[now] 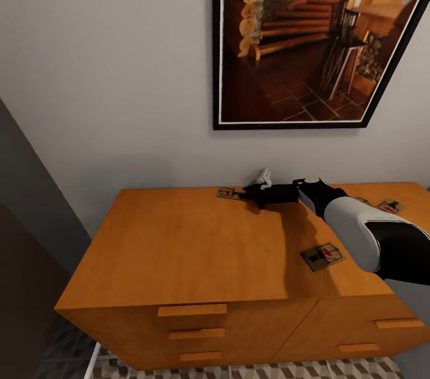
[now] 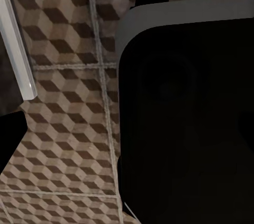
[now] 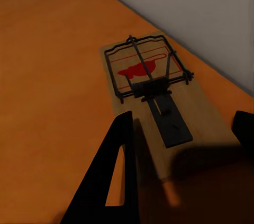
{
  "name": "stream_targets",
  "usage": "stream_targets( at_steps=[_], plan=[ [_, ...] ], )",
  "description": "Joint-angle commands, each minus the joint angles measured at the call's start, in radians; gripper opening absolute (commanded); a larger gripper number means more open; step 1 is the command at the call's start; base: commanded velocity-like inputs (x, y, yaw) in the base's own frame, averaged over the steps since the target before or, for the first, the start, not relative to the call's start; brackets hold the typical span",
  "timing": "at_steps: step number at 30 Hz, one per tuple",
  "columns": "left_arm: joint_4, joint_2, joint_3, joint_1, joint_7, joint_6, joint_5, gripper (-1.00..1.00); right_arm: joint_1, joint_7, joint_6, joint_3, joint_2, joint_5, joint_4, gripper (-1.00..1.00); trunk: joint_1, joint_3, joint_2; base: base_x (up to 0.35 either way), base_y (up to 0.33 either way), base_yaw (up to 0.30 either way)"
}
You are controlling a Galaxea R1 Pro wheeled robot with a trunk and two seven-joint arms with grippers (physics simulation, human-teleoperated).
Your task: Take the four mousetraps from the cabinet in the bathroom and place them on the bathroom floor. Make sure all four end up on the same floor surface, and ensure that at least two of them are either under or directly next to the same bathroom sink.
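Head view: the right arm reaches across the top of the cabinet [image 1: 179, 242] toward the wall, its gripper [image 1: 246, 190] just at the rear trap [image 1: 229, 193], which lies flat near the back edge. A second trap [image 1: 322, 256] lies toward the front right, and a third [image 1: 391, 206] sits at the far right beyond the arm; something small shows by the forearm that may be a fourth, too hidden to tell. A framed picture [image 1: 310, 39] hangs on the wall above. Patterned floor [image 1: 358, 368] shows below the drawers.

Left wrist view: the camera looks down on the cube-pattern tiles [image 2: 63, 128] beside a dark rounded part of the robot's own body [image 2: 185, 118]. The left gripper's jaws show at the left and right edges, spread wide open.

Right wrist view: the right gripper's two dark fingers [image 3: 114, 176] stand spread on either side of the near end of the trap [image 3: 159, 102], not yet closed on it. The board is thin, stiff and likely very light, lying flush with the wood, so it offers little height to pinch. The long edges of the board look the best hold, pinched across its width; the wire bar and spring are best avoided, as thin wire may slip.
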Motion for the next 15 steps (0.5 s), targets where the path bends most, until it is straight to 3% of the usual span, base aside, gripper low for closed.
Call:
stream_targets(
  at_steps=[1, 15],
  plan=[
    [0.005, 0.0, -0.003, -0.002, 0.003, -0.008, 0.0, 1.0, 0.0, 0.0, -0.008, 0.036, 0.0, 0.008, 0.001, -1.0, 0.0, -0.001, 0.0, 0.0, 0.0, 0.0],
    [0.005, -0.001, -0.003, -0.002, 0.003, -0.008, 0.0, 1.0, 0.0, 0.0, -0.006, 0.036, 0.002, 0.011, -0.001, -1.0, 0.0, -0.001, 0.0, 0.0, 0.0, 0.0]
  ],
)
